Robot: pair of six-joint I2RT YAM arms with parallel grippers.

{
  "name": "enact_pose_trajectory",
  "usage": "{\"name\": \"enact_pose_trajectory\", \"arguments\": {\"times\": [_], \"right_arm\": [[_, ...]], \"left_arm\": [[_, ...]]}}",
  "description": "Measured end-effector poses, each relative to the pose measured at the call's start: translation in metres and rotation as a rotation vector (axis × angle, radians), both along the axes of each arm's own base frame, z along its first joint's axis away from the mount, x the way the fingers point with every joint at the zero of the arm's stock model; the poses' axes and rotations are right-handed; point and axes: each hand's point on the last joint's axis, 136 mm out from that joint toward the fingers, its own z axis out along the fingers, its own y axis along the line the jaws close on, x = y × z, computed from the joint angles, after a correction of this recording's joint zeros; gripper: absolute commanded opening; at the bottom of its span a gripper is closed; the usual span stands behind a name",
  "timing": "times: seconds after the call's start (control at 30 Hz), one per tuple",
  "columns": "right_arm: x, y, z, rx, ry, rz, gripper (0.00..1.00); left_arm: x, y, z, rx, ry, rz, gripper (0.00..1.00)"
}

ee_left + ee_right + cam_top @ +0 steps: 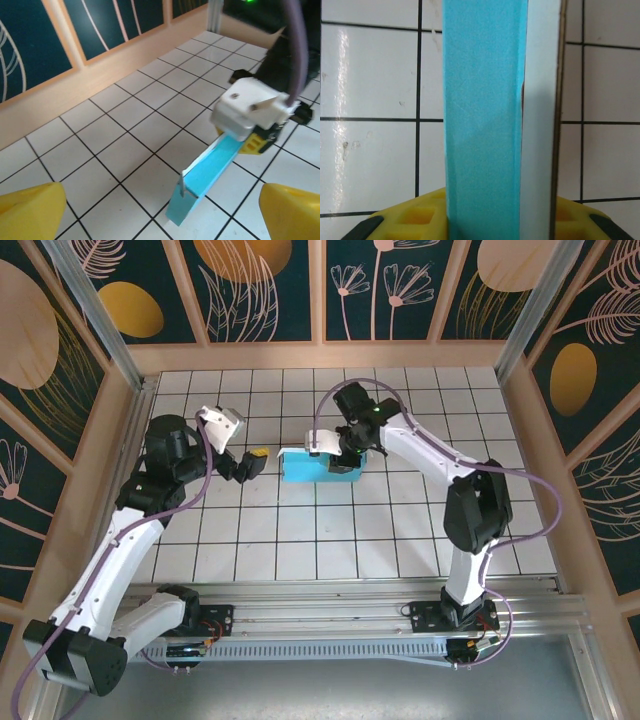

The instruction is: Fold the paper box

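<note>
Showing teal and white faces, the paper box [300,468] is held up by the right gripper.

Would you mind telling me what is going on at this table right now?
Two robot arms are working on a paper box above the tiled table. The right gripper is clamped midway along the teal-and-white card, near the table's middle. The left gripper hangs open just left of the box, apart from it.
</note>
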Motion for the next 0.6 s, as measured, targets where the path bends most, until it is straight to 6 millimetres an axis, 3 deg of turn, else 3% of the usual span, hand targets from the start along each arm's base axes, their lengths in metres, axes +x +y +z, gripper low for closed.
{"name": "enact_pose_trajectory", "arguments": {"times": [0.2, 0.5, 0.6], "right_arm": [[0.006, 0.000, -0.023, -0.044, 0.022, 0.007, 0.36], [0.010, 0.003, -0.021, -0.025, 0.006, 0.009, 0.48], [0.011, 0.002, -0.020, -0.022, 0.008, -0.001, 0.61]], "left_arm": [[0.003, -0.005, -0.019, 0.008, 0.047, -0.029, 0.97], [0.010, -0.007, -0.022, -0.035, 0.067, -0.005, 0.91], [0.012, -0.007, -0.021, -0.060, 0.071, 0.004, 0.90]]}}
